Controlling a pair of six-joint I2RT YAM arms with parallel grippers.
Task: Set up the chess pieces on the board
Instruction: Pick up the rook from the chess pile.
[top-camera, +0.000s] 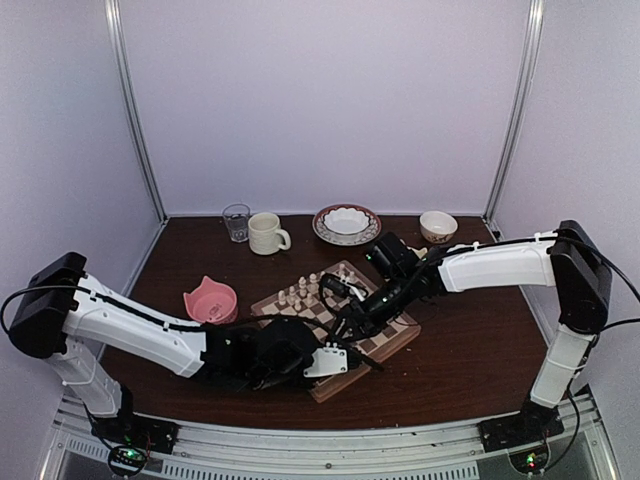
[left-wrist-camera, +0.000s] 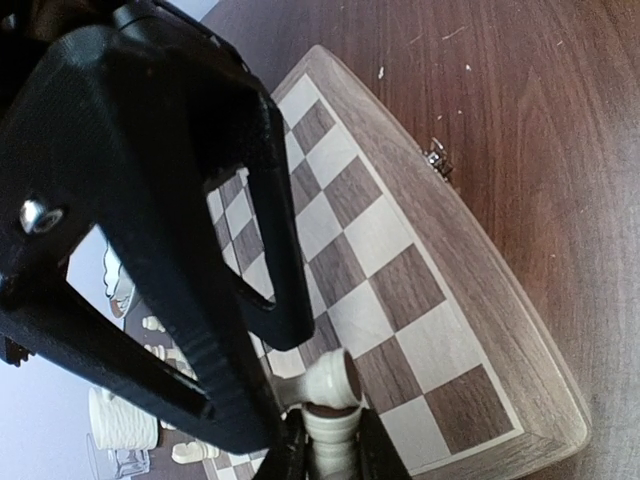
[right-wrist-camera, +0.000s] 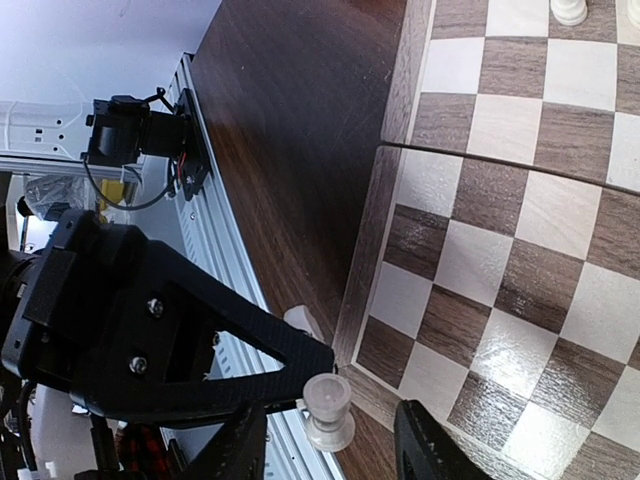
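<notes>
The checkered wooden board (top-camera: 392, 338) lies mid-table, also in the left wrist view (left-wrist-camera: 400, 290) and the right wrist view (right-wrist-camera: 500, 250). Several cream chess pieces (top-camera: 300, 292) stand along its far left edge. My left gripper (left-wrist-camera: 325, 448) is shut on a cream pawn (left-wrist-camera: 330, 425), above the board's near corner. In the right wrist view that pawn (right-wrist-camera: 328, 410) sits between the spread fingers of my right gripper (right-wrist-camera: 330, 428), which is open, with a gap on both sides. From above, the left gripper (top-camera: 350, 355) and right gripper (top-camera: 350, 325) meet over the board's near side.
A pink bowl (top-camera: 211, 300) sits left of the board. Along the back stand a glass (top-camera: 237, 221), a cream mug (top-camera: 266, 233), a patterned dish (top-camera: 346, 223) and a small bowl (top-camera: 438, 225). A small pale piece (right-wrist-camera: 305, 322) lies on the table beside the board's rim.
</notes>
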